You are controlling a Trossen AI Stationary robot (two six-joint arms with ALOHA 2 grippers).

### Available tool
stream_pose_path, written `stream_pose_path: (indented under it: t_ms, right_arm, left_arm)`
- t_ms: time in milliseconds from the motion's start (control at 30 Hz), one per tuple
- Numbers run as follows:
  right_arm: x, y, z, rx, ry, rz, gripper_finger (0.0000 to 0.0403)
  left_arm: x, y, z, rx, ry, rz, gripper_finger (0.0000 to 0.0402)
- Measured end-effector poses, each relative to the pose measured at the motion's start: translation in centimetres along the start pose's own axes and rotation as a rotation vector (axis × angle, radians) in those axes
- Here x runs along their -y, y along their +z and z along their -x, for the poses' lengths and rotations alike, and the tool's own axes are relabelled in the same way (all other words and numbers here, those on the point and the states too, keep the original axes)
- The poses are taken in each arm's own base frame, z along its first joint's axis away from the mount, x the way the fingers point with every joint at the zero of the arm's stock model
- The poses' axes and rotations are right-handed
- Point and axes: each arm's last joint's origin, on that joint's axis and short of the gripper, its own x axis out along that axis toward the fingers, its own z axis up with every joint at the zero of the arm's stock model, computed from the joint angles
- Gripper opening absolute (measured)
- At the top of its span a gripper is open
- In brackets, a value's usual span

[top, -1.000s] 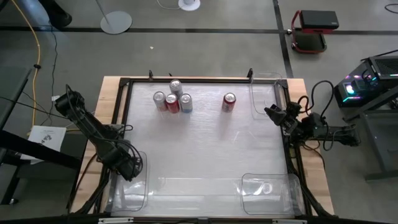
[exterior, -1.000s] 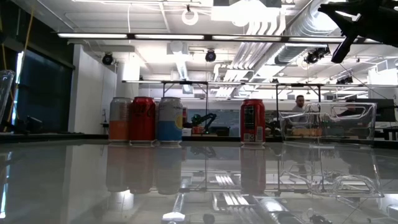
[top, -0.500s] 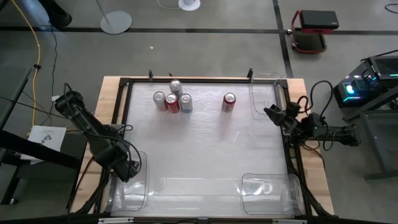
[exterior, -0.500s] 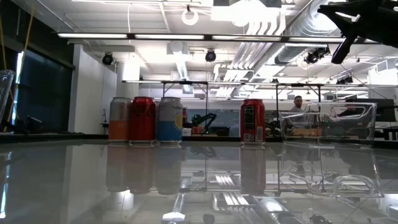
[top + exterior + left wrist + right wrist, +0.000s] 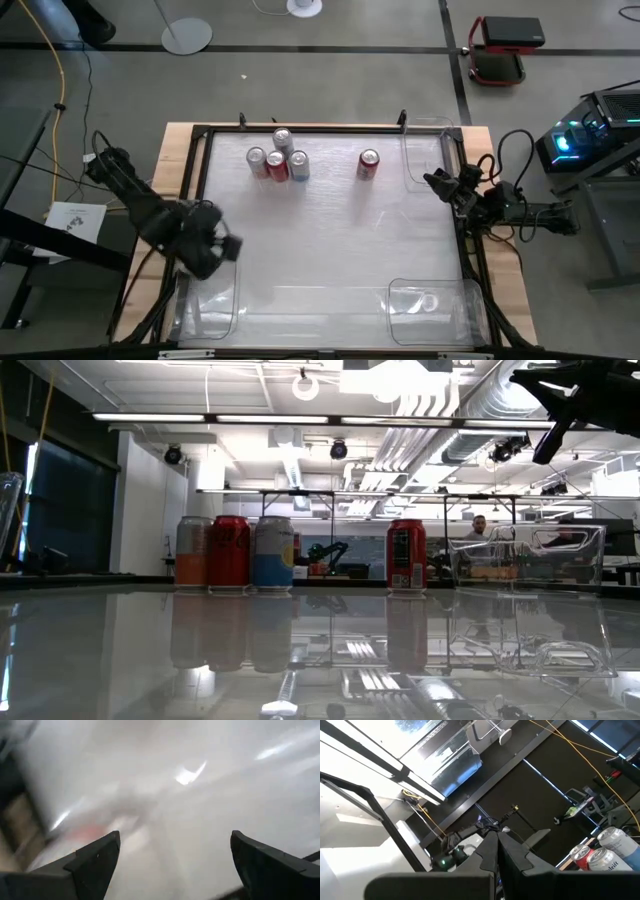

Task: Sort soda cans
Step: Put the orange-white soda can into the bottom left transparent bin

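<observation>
Four small cylindrical metal soda cans with shiny silver tops stand upright, clustered near the table's far edge. A fifth, red-bodied can stands apart.

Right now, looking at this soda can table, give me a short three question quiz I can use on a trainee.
1. True or false: the lone red can touches the cluster of four cans.
2. In the wrist views, which gripper's fingers are spread apart? A) left gripper B) right gripper
3. Fill in: in the low view, the can between the orange-banded can and the blue-banded can is ____ in colour.

Key:
1. False; it stands apart, nearer the clear bin at the table's far right corner.
2. A; the right gripper's fingers meet, holding nothing.
3. Red.
</observation>
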Motion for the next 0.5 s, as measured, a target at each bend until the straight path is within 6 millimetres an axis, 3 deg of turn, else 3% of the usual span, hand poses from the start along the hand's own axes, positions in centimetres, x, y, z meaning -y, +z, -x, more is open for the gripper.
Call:
stream_pose_path:
  t_ms: [133,267,367,500]
  right_arm:
    - [0.0,0.0,0.0,0.0,0.001,0.0,0.0]
    - [0.0,0.0,0.0,0.0,0.002,-0.009,0.0]
    - [0.0,0.0,0.0,-0.001,0.003,-0.033,0.0]
    - [-0.1,0.0,0.0,-0.007,0.02,-0.082,0.0]
  left_arm:
    - [2.9,3.8,-0.5,0.172,-0.072,-0.1,0.034]
    - [5.1,8.6,-1.7,0.21,-0.082,-0.336,0.0326]
    - [5.3,12.5,-2.4,0.192,-0.068,-0.494,0.032]
    - [4.1,16.8,-3.4,0.187,0.011,-0.665,0.0319]
